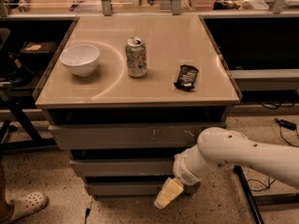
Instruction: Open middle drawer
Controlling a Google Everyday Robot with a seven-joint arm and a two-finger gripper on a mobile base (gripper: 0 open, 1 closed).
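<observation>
The grey cabinet has three drawer fronts. The middle drawer [121,167] is the plain grey front second from the top and it looks closed, flush under the taller scratched top front [135,136]. My gripper [168,193] is low at the cabinet's front right, in front of the lowest narrow front [126,188] and just below the middle drawer's right end. My white arm [233,155] reaches in from the right and hides the right ends of the lower two fronts.
On the tan cabinet top [154,85] stand a white bowl [80,59], a soda can [136,57] and a dark snack bar [186,76]. A foot in a white clog [21,206] is at the lower left. Cables [280,122] lie on the floor at right.
</observation>
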